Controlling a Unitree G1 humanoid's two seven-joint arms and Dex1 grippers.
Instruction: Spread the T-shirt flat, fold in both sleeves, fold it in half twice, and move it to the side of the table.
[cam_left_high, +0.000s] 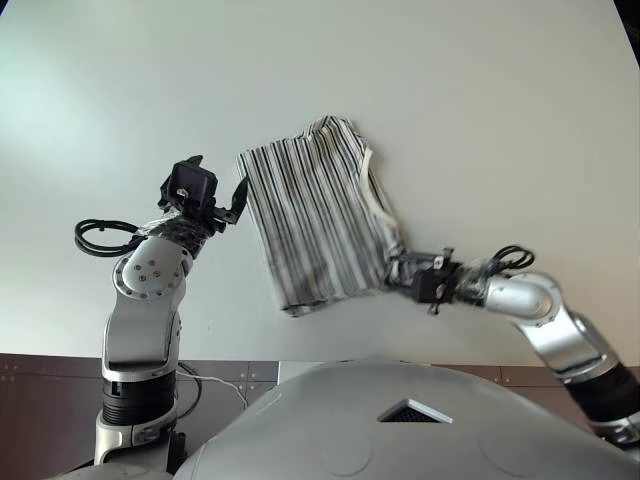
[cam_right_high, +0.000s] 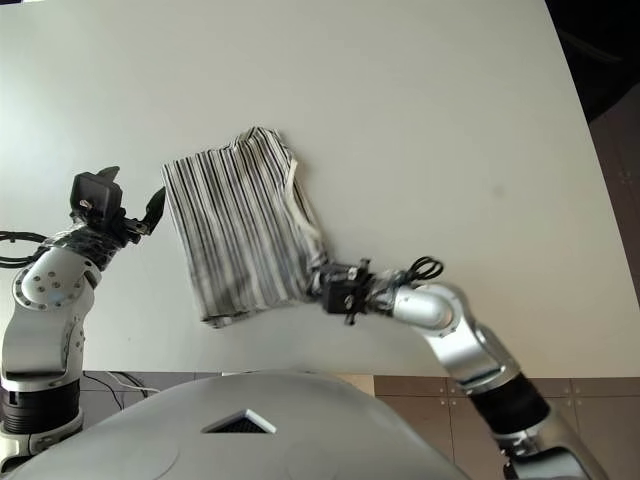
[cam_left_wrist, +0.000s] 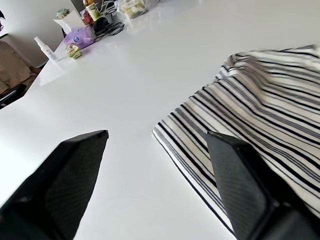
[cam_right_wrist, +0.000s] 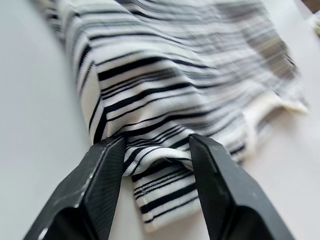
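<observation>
The striped T-shirt (cam_left_high: 315, 220) lies folded into a narrow rectangle in the middle of the white table (cam_left_high: 480, 90). Its collar edge faces the right side. My left gripper (cam_left_high: 220, 178) is open just left of the shirt's far left corner, above the table. In the left wrist view that corner (cam_left_wrist: 165, 132) lies between the spread fingers (cam_left_wrist: 75, 170). My right gripper (cam_left_high: 395, 268) is at the shirt's near right corner. There its fingers (cam_right_wrist: 105, 175) are shut on a bunched fold of the striped fabric (cam_right_wrist: 160, 150).
Small bottles, a box and cables (cam_left_wrist: 80, 30) crowd the table's far corner. The table's front edge (cam_left_high: 330, 352) runs just below the shirt's near end. Bare tabletop surrounds the shirt to the left, right and far side.
</observation>
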